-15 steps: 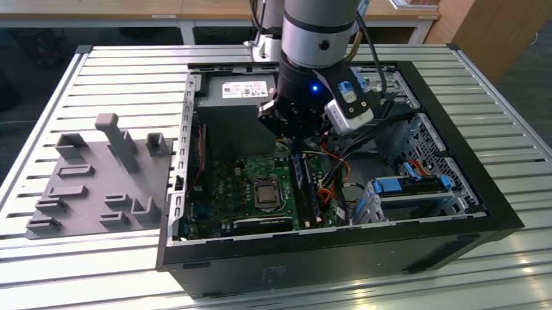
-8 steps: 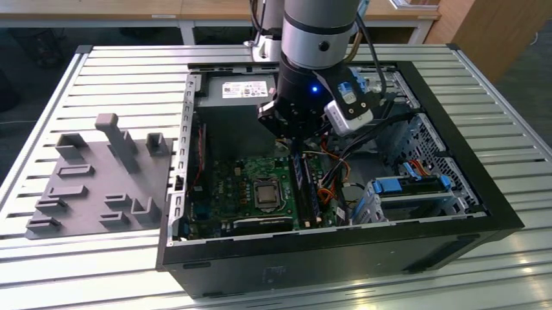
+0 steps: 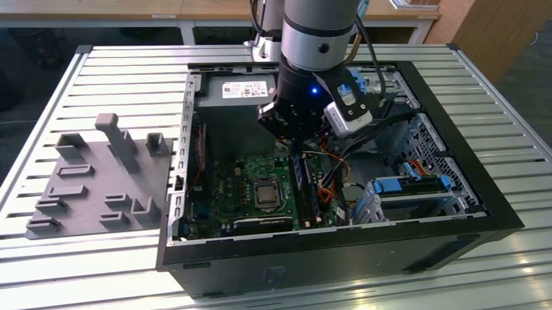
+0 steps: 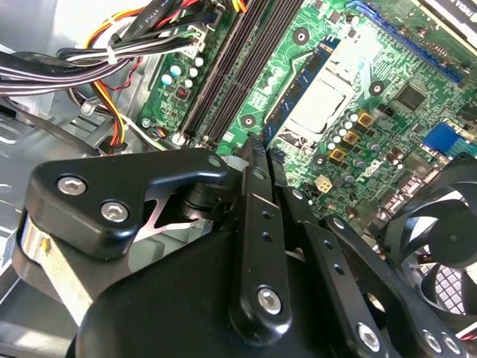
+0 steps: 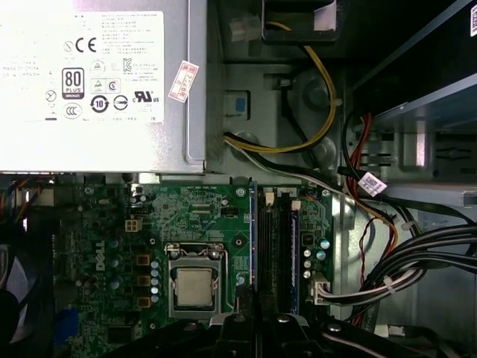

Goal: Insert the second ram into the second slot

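Presently, on a slatted metal table [image 3: 112, 64]: one black computer case [image 3: 345, 258], open side up, interior exposed. Grey fixture plate [image 3: 95, 187] with upright pegs on the same table, at 9 o'clock from the case in the exterior view and apart from it. Silver-and-black arm [image 3: 317, 32] hanging into the case from the 12 o'clock side. Gripper [image 3: 298, 150] low over the green motherboard [image 3: 224, 187], directly above the row of memory slots [image 3: 304, 194], these at 3 o'clock from the processor socket [image 3: 263, 194]. Fingers [image 4: 253, 224] clenched, tips drawn together with barely a sliver between them in the second wrist view. Second ram [image 5: 252, 231]: thin blue stick on edge in the slot just beside the processor socket, one end under the fingertips in the first wrist view. Contact between tips and stick impossible to tell, likewise depth of seating. Outer blue strip [image 5: 294, 261] along the slot farthest from the socket, dark slots between the two. Power supply [image 3: 237, 89] with white label at 10 to 11 o'clock inside the case. Light-blue drive-bay clips [image 3: 414, 184] at 4 o'clock from the gripper. Bundled cables [image 5: 417, 253] beside the slots, on the side away from the socket. Black fan [image 4: 447, 246] near the motherboard's edge.
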You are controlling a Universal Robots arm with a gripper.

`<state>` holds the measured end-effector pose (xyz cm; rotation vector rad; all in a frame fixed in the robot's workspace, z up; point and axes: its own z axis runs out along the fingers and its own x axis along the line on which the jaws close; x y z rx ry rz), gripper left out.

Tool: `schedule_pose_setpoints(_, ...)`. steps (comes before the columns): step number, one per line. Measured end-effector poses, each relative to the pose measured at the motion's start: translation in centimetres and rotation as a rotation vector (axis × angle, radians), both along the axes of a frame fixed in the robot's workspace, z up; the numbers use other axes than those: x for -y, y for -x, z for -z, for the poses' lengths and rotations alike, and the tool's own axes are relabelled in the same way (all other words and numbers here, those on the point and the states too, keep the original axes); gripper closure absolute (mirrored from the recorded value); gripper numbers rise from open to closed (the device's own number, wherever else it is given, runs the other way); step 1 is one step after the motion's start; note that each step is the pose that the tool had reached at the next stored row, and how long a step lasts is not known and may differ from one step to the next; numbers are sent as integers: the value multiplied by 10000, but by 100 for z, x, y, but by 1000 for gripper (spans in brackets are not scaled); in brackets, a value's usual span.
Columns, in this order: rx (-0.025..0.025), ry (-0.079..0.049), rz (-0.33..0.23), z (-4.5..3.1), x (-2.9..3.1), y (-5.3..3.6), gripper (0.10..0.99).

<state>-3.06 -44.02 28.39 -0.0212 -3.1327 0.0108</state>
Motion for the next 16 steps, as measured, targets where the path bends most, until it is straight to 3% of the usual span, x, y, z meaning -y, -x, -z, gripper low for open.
schedule_pose_setpoints(8,-4,-30,0,56,2,0,945)
schedule_pose_setpoints(16,-3,-29,0,63,2,1,945)
